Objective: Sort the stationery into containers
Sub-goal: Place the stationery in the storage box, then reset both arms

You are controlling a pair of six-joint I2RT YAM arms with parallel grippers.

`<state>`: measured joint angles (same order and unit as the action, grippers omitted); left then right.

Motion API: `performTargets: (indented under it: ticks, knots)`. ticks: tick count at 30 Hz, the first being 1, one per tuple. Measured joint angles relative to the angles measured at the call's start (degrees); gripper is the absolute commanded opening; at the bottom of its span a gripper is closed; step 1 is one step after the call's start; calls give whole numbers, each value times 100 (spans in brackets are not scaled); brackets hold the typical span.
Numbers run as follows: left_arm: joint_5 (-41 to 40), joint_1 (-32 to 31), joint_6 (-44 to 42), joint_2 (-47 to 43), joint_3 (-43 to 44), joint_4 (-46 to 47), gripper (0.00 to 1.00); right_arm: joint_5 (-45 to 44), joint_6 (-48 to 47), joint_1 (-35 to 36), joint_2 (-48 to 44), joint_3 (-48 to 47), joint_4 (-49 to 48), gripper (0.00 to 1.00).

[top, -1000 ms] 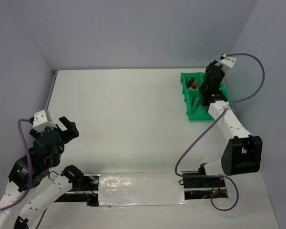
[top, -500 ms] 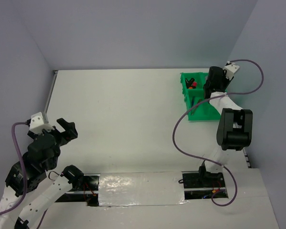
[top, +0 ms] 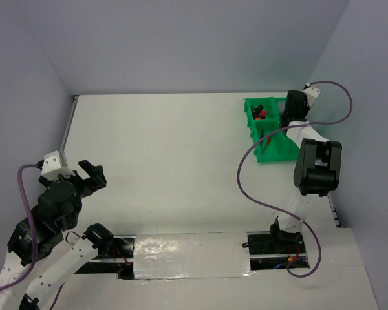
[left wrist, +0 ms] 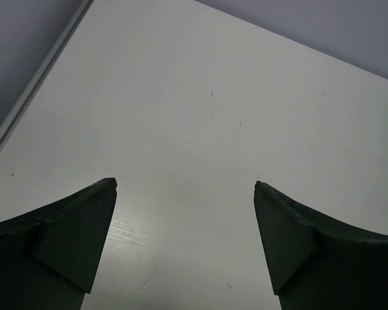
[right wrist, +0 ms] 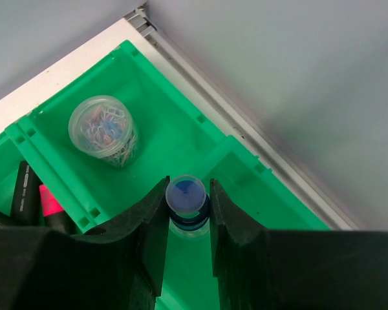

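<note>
R claw point(right wrist: 185, 201) is seen pinched on the blue-capped bottle point(right wrist: 185, 192), held over a tray point(right wrist: 174, 116) compartment next to the one w/ the pot point(right wrist: 103, 131); contact w/ the floor can't be told. Highlighters point(right wrist: 50, 197) are already binned in a third compartment. No loose items are seen on the table point(top: 168, 155), so only the release is judged left. L claw point(left wrist: 184, 187) is held wide open, empty, well apart. Vs 1 s ago, the R arm is swung further right & lowered.
</note>
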<state>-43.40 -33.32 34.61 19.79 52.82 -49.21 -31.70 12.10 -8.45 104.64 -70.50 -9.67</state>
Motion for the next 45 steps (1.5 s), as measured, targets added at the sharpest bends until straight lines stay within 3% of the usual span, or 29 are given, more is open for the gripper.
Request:
performTargets:
  ticks: [3, 10, 13, 20, 21, 27, 33, 37, 42, 45]
  knots:
    - [0, -2, 0, 0, 0, 0, 99, 131, -2, -15, 39, -33, 35, 29]
    - [4, -20, 0, 0, 0, 0, 99, 254, 2, -28, 39, -42, 50, 55]
    - [4, -20, 0, 0, 0, 0, 99, 256, 22, -37, 39, -44, 59, 72]
    - [7, -20, -2, 0, 0, 0, 99, 260, 122, -46, -92, -26, 205, 90]
    - [7, -20, -4, 0, 0, 0, 99, 262, 170, -46, -168, -26, 258, 100]
    - [4, -20, -2, 83, 0, 0, 99, 334, 564, -42, -844, -234, 925, 100]
    - [-13, -20, 7, 199, 0, -7, 99, 1099, 793, 326, -1937, -66, 1377, 100]
    - [-68, -20, 22, 313, 0, -15, 99, 1676, 638, 1425, -3097, 560, 1543, 100]
    - [-247, -20, 175, 835, 76, -173, 99, 1742, 240, 3279, -4728, 1338, 2124, 100]
    - [-369, -20, 345, 1309, 212, -269, 99, 1652, 190, 3598, -5936, 1600, 2590, 100]
